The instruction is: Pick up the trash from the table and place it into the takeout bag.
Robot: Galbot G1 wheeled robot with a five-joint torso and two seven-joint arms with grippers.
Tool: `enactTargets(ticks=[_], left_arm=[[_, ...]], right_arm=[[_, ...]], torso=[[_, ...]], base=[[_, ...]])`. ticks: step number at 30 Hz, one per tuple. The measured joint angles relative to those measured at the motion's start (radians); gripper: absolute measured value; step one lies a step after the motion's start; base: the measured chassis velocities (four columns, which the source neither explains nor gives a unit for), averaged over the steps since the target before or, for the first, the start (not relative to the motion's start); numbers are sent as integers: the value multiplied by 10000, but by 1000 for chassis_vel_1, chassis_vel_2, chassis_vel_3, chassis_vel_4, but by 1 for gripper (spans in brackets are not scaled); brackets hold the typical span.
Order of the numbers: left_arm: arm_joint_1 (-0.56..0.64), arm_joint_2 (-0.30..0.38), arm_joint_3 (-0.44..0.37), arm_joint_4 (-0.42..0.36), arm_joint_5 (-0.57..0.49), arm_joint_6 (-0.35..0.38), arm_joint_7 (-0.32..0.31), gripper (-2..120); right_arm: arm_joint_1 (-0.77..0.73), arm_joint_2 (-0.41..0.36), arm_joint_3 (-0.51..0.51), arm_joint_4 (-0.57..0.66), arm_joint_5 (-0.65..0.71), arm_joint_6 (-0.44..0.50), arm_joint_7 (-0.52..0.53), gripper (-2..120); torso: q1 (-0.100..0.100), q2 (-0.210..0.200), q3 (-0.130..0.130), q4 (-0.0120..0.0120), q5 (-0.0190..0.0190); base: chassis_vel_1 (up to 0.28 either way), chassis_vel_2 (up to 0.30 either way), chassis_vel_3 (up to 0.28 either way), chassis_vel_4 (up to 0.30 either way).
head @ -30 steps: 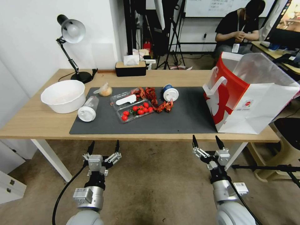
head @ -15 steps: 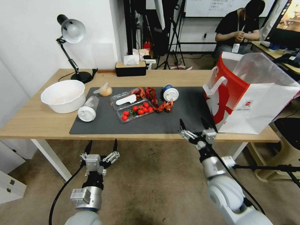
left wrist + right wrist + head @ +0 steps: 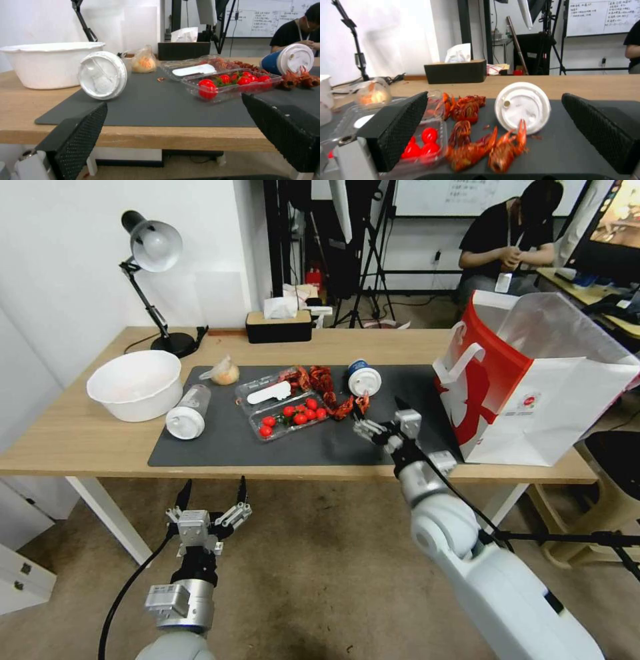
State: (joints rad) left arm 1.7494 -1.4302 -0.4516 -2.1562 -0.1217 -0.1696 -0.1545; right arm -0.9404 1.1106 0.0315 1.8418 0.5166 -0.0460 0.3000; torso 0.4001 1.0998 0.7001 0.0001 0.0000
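Observation:
On the table (image 3: 80,440), a dark mat (image 3: 400,443) holds the trash. A blue-white lidded cup (image 3: 363,378) (image 3: 522,107) lies on its side, with red crayfish shells (image 3: 343,407) (image 3: 476,147) in front of it. A clear white-capped bottle (image 3: 187,412) (image 3: 102,75) lies at the mat's left end, beside a small bag of orange food (image 3: 225,372) and a white bowl (image 3: 135,383). The takeout bag (image 3: 533,380) stands open at the right. My right gripper (image 3: 380,413) (image 3: 495,96) hovers open over the mat, just short of the shells and cup. My left gripper (image 3: 213,487) (image 3: 173,105) is open in front of the table's front edge.
A clear clamshell tray of cherry tomatoes (image 3: 290,415) sits mid-mat, left of the shells. A desk lamp (image 3: 153,247) and a black tissue box (image 3: 279,327) stand along the far edge. Bare mat lies between the cup and the bag.
My right arm has risen from in front of the table edge and reached forward and left over the mat toward the cup. The left gripper has barely shifted.

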Motion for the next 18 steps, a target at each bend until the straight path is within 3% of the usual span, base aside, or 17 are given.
enactTargets(ticks=[18], left_arm=[[-87,65,-98,43,-62,74,-7,100]], right_arm=[[2904,110,-1301,-2154,653,-1574,924,100]], torso=[[0,2,-1,-2,0]], base=[[0,0,0,0]])
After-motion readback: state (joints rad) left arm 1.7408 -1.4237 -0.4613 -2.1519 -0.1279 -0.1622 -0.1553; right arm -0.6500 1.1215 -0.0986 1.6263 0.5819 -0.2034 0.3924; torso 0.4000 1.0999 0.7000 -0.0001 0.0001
